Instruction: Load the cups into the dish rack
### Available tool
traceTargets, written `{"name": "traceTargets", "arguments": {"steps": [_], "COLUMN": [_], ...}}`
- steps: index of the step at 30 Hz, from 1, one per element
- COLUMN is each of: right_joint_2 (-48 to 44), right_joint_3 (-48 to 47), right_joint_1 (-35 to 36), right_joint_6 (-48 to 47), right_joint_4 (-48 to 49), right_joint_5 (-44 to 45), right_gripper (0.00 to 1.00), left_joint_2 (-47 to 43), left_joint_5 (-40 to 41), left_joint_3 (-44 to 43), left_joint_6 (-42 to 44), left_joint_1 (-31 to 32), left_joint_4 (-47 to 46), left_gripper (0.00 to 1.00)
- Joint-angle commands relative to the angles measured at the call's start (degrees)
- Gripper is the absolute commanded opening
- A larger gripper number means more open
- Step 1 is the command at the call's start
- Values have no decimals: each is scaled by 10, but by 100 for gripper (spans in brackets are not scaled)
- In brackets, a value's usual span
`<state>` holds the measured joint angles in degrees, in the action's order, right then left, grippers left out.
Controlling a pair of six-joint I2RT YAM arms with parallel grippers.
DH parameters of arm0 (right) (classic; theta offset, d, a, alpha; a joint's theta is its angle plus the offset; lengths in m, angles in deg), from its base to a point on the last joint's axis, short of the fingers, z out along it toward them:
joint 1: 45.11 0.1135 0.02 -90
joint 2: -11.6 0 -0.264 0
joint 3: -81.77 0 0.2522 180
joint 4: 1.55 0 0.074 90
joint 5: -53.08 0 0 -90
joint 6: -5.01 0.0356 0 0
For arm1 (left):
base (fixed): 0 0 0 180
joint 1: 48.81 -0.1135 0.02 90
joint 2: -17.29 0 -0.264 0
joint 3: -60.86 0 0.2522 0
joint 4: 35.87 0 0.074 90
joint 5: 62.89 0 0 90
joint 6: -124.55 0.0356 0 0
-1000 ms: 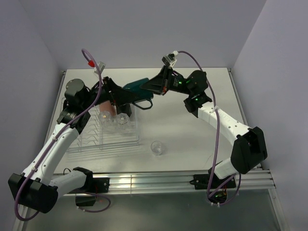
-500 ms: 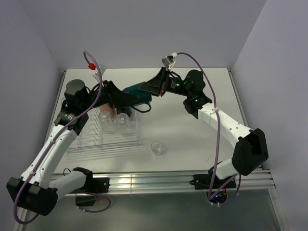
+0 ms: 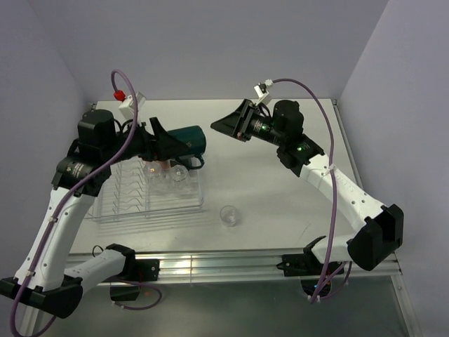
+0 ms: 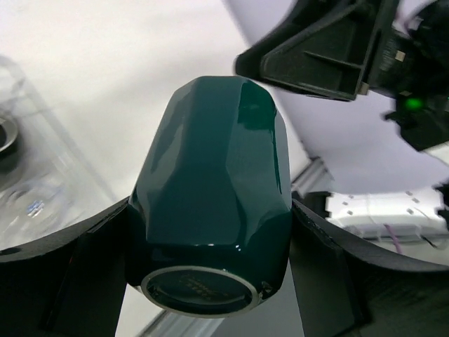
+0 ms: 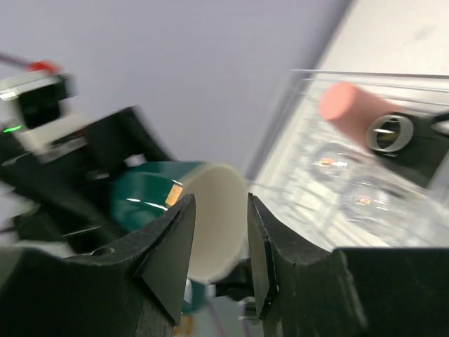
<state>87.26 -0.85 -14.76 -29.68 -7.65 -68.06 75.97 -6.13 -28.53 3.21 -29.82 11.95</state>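
My left gripper (image 3: 175, 144) is shut on the dark green mug (image 3: 189, 139) and holds it on its side in the air over the far right end of the clear dish rack (image 3: 126, 203). In the left wrist view the mug (image 4: 210, 175) fills the space between my fingers. My right gripper (image 3: 223, 126) is open and empty, just right of the mug's white mouth (image 5: 217, 210). Two clear tumblers (image 3: 163, 181) (image 3: 181, 175) and the salmon cup (image 5: 351, 109) sit in the rack. A third clear tumbler (image 3: 229, 215) stands on the table.
A black object (image 5: 403, 137) lies beside the salmon cup in the rack. The left part of the rack holds only bare ribs (image 3: 119, 193). The grey walls stand close behind and at both sides. A metal rail (image 3: 231, 263) runs along the near edge.
My right gripper has let go of the green mug and drawn back to the right. My left arm has pulled the mug slightly left, toward the rack.
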Motion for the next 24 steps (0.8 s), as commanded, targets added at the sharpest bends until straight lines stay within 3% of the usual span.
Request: {"name": "traceTargets", "arguments": {"steps": [1,6,12,24], "right_joint_2": [-19,-9,3,33], "right_joint_3": [-38,-58,-66,-59], "right_joint_1": [-1,-1,-1,-2], "right_joint_6": [-91,-150,-205,-242], "right_joint_4": [-122,-200,-251,-266], "right_joint_5": [95,182,218,232], "right_gripper": [44,44,44,44], "left_joint_2": [15,45,43,7], "left_joint_5": [108,235,369,419], "left_joint_3": [-87,-155,-106,-67], "left_joint_6": [55,77,52,-33], "left_joint_1": [0,3,36,48], "left_joint_4": [144,272,323,392], "left_gripper": [0,0,0,0]}}
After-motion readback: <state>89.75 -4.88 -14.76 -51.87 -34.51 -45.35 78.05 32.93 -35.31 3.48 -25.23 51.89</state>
